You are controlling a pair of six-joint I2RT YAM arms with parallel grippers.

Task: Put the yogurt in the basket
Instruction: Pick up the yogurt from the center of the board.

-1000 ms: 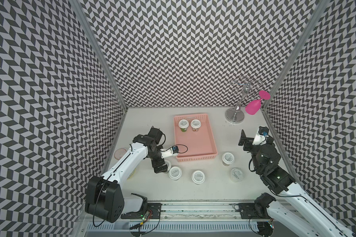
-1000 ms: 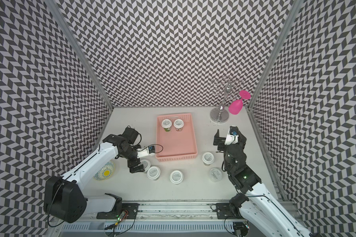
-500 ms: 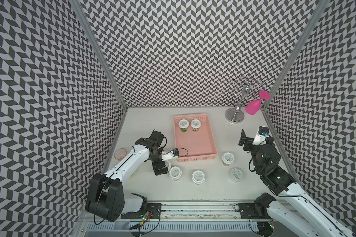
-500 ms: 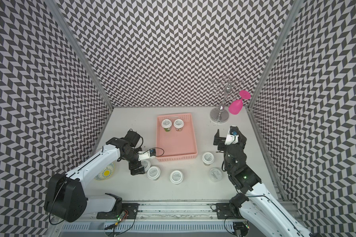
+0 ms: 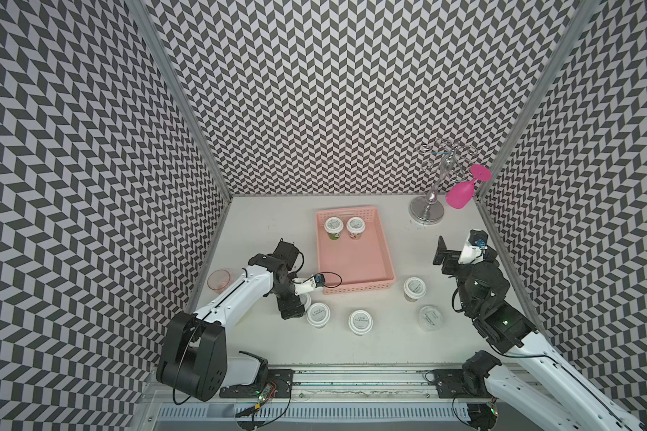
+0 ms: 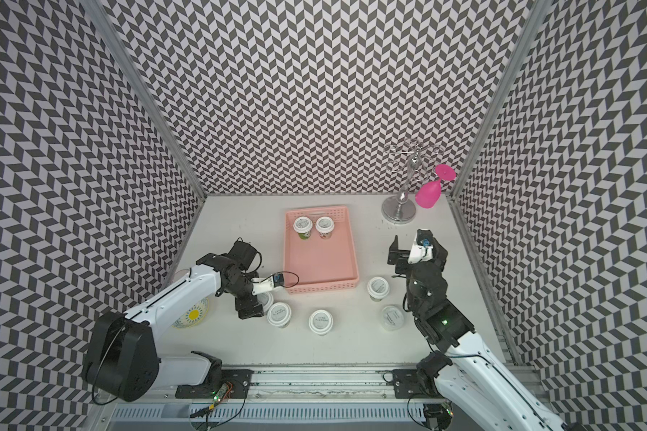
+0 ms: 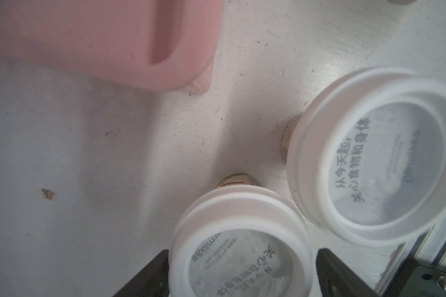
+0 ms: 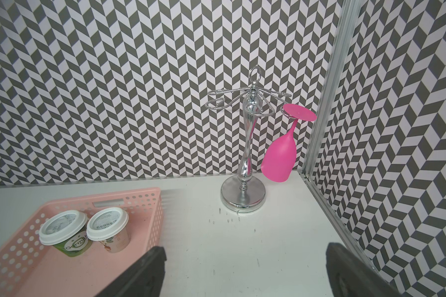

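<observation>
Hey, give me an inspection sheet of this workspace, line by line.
Surface: white table, lightly scuffed.
Job's things: basket holds two tubs at its far end; five more stand outside it, one translucent.
Clutter: clear cup; chrome stand with a pink glass hanging upside down; dish with a yellow print, partly hidden by the left arm.
Grippers: left gripper straddles a tub, gap showing on one side; right gripper open, empty.
Cables: black loop at the left wrist, over the basket's near corner; loose wires at the front rail.
Surroundings: chevron walls on three sides.
</observation>
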